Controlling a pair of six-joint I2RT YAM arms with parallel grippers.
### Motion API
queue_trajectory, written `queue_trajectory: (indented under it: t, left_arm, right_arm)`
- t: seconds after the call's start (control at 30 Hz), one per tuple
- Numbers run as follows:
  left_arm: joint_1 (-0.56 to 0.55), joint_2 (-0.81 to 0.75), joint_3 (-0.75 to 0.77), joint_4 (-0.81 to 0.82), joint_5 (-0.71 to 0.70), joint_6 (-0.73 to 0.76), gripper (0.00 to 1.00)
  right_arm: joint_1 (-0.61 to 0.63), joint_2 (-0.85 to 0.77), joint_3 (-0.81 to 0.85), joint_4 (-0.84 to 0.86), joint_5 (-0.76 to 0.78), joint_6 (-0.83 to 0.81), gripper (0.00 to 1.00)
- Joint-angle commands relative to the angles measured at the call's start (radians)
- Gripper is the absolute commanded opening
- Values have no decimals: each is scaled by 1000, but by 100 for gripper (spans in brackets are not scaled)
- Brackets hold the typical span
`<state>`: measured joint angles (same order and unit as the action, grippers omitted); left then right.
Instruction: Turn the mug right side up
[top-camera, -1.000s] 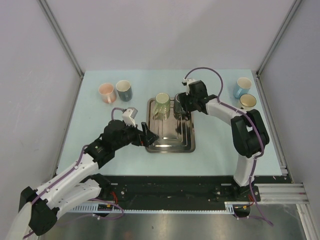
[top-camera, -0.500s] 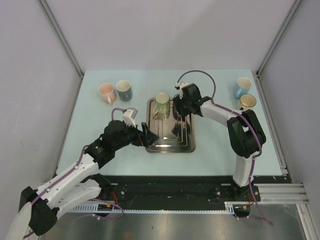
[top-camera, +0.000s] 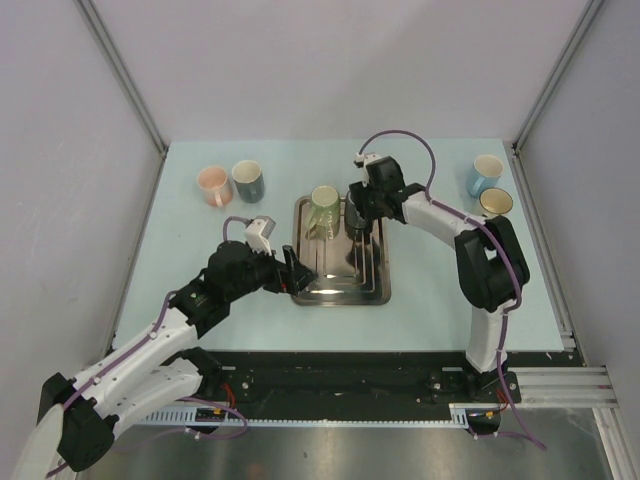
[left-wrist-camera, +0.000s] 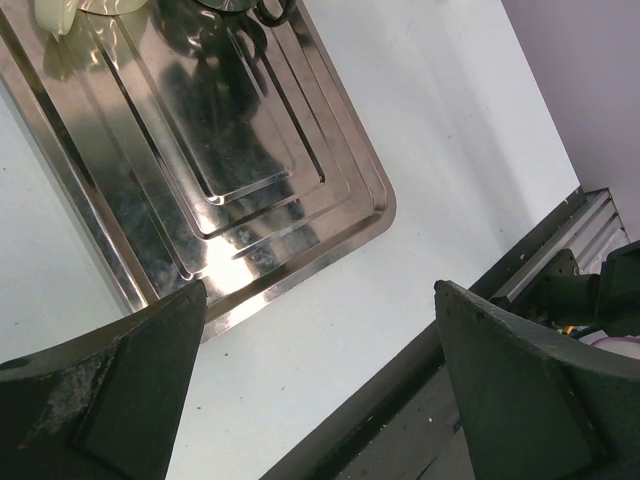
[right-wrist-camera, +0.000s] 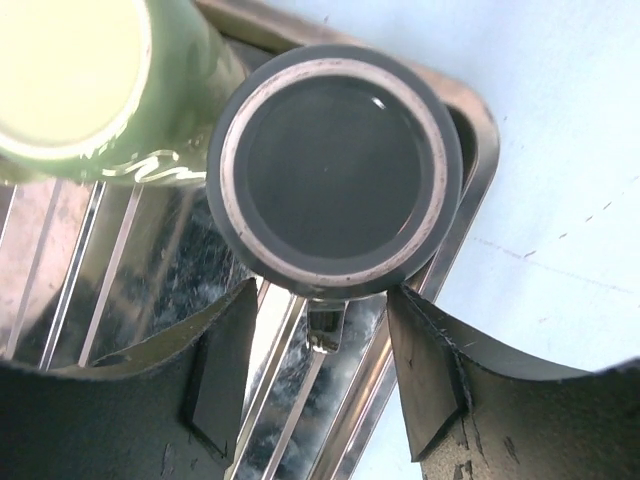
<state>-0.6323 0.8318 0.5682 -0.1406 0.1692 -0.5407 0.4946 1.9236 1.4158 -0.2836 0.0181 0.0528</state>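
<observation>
A dark mug (right-wrist-camera: 335, 165) stands upside down at the back right of the steel tray (right-wrist-camera: 290, 420), its ringed base facing up. Its handle (right-wrist-camera: 327, 325) points toward my right gripper (right-wrist-camera: 322, 300), which is open. One finger stands on each side of the handle, with a gap on both sides. From above, that gripper (top-camera: 362, 212) covers most of the dark mug (top-camera: 354, 220). A green mug (right-wrist-camera: 80, 80) stands close beside it on the tray. My left gripper (left-wrist-camera: 320, 290) is wide open and empty over the table by the tray's (left-wrist-camera: 240, 170) front edge.
A pink mug (top-camera: 212, 184) and a grey-blue mug (top-camera: 247, 180) stand at the back left. At the back right are a light blue mug (top-camera: 485, 173) and a dark one with a cream inside (top-camera: 494, 203). Walls close in both sides.
My right gripper has shifted left over the dark mug and its jaws have narrowed around the handle. The left arm has not moved.
</observation>
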Motion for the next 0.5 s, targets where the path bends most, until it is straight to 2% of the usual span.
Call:
queue_trajectory:
  t: [0.0,0.47]
  left_arm:
    - [5,-16,-11,33,18,7,100]
    - [5,-11,-10,30,15,10,100]
  right_arm:
    - [-2,49,92,-32,11,10,58]
    - [-7,95,140,-66,2,12,48]
